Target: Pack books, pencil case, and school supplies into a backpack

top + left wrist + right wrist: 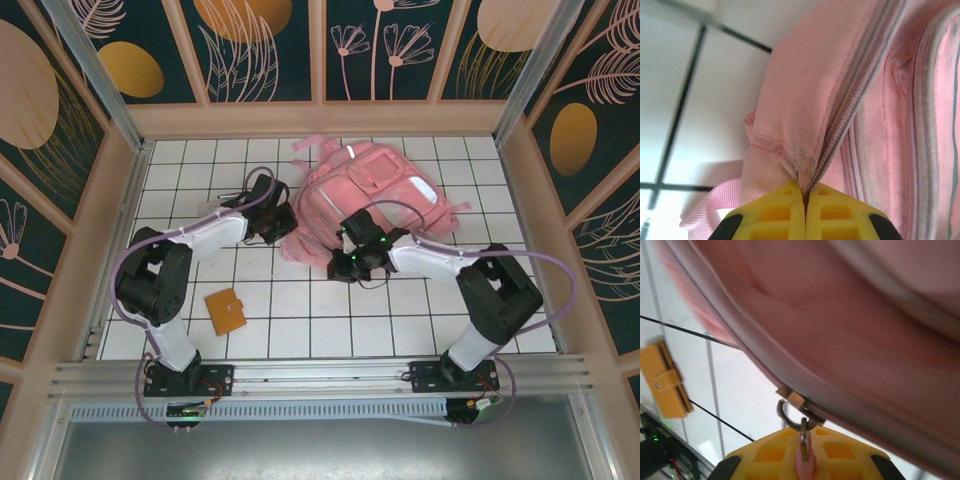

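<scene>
At the table's far centre: pink backpack (385, 190), flat. On its left edge, left gripper (805, 200) pinched shut on the seam; right gripper (804, 432) clamps the zip pull (802, 462), zip apparently running toward that pinch. The orange notebook (226, 311) lies nearer the left arm.

backpack (390, 185) ahead, notebook (226, 311) behind
backpack's on the table (300, 320), right ahead of left gripper (272, 215) and right gripper (350, 262), touching both; notebook well behind them, off to the right gripper's left.
</scene>
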Tool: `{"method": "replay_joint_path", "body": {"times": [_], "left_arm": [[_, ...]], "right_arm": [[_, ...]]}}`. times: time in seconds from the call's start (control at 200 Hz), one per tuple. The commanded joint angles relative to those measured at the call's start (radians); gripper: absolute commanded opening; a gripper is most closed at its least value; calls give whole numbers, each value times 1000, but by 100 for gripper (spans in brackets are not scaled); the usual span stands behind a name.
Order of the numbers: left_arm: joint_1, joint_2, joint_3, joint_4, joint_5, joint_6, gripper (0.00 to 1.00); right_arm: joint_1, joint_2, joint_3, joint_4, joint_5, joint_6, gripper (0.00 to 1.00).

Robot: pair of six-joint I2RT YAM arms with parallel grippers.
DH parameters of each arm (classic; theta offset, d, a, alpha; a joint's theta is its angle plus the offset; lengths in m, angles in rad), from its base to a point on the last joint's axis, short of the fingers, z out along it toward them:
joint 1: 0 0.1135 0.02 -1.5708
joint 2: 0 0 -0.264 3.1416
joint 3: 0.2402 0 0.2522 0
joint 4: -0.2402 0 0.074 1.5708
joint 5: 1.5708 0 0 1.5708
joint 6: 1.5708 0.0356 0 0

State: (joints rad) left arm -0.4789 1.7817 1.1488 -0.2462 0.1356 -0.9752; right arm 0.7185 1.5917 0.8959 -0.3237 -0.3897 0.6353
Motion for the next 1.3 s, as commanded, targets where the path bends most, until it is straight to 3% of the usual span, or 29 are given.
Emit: {"method": "replay_joint_path", "body": {"times": [0.0,0.155,0.37,0.54,0.751,0.836,0.901,0.961,1.076,1.141,1.296], "left_arm": [[67,12,52,-19,-101,71,0],[88,38,131,-51,-84,177,0],[111,191,357,-188,-64,401,0],[111,251,437,-246,-124,526,0],[111,248,424,-246,-115,578,0],[111,243,425,-250,-117,603,0],[111,243,434,-253,-38,620,0],[106,235,428,-253,56,617,0],[77,174,318,-179,224,532,1],[51,117,228,-133,246,465,3],[-50,-36,47,-62,284,389,21]], "right_arm": [[-50,-87,-89,-174,59,-8,0],[-190,-156,-174,-238,141,-80,0],[-371,-142,-212,-218,272,-166,0],[-402,-80,-222,-176,512,-170,0],[-433,-74,-227,-150,609,-142,0],[-467,-75,-232,-142,579,-155,0],[-466,-93,-224,-150,525,-175,17],[-462,-139,-218,-161,460,-190,27],[-466,-273,-199,-202,415,-207,37],[-473,-339,-158,-259,416,-227,44],[-510,-423,-69,-336,355,-280,50]]}}
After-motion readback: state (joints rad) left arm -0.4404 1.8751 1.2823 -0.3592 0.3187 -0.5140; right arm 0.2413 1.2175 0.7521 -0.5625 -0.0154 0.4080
